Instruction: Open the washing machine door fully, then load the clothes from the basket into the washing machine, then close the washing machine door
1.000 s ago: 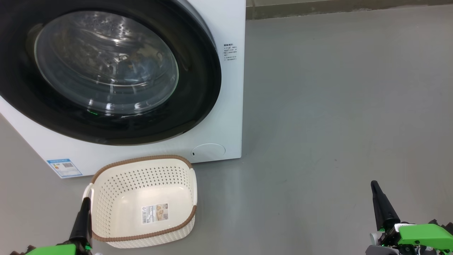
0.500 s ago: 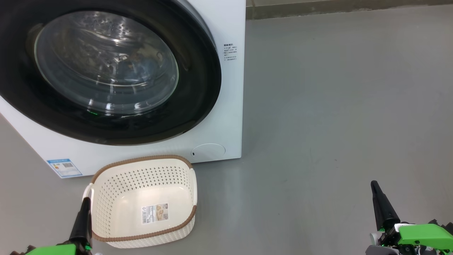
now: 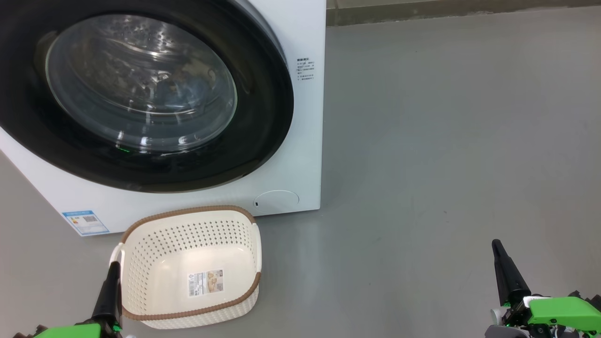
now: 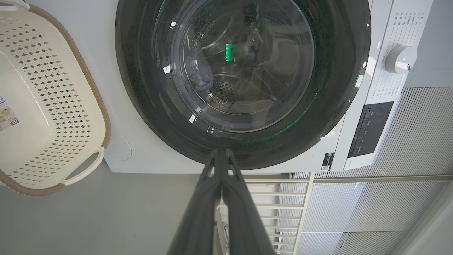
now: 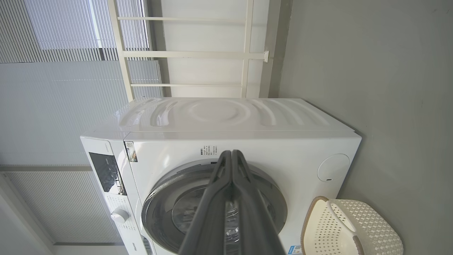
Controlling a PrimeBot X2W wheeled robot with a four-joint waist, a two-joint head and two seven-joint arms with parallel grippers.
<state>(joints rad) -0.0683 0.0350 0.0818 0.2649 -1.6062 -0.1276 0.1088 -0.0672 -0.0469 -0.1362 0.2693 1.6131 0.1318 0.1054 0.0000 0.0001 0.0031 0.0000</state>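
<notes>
One washing machine door [image 3: 263,117] shut, one basket [image 3: 150,263] just below.
Clothes [image 4: 197,76] are glimpsed inside the washing machine [image 3: 305,141]; left hand [image 3: 114,268] and right hand [image 3: 496,248] are clenched, empty; open floor [image 3: 446,141] is seen rightward.

No legible txt — washer [image 3: 303,155] label [image 3: 85,222], basket [image 3: 141,263] sticker [image 3: 205,282] too small.

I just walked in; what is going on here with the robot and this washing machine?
Nothing is being handled right now. The washing machine door is closed, with what looks like blue cloth behind its glass. The basket sits empty on the floor in front of the washing machine. The left gripper and right gripper are both shut and hold nothing.
</notes>
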